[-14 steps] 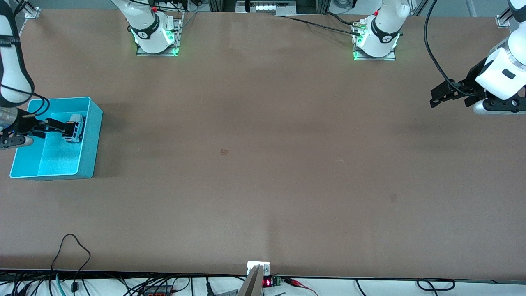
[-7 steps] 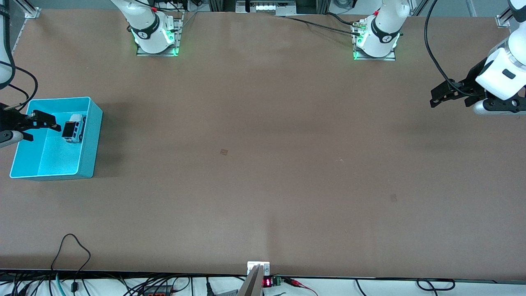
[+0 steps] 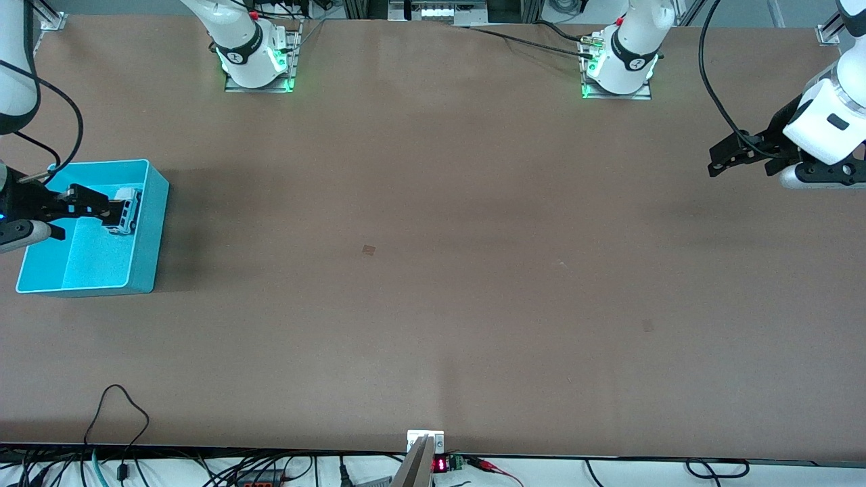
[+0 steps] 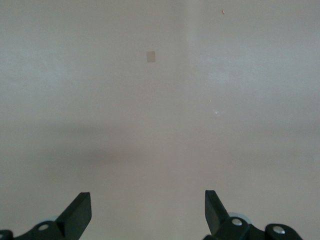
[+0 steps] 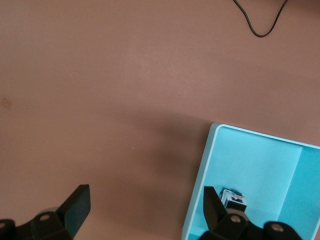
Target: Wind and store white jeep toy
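My right gripper point(image 3: 95, 206) is hanging over the turquoise bin point(image 3: 152, 230) with fingers point(image 5: 214, 207) spread apart, one of them partly hiding the white jeep toy point(image 3: 126, 210), which is lying inside the bin by its wall. The right wrist view is catching only a sliver of the toy point(image 5: 234, 198). My left gripper point(image 4: 148, 212) is waiting, fingers apart, over bare table point(image 3: 433, 270) at its own end.

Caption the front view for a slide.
White jeep toy in the turquoise bin; open right tool above it.
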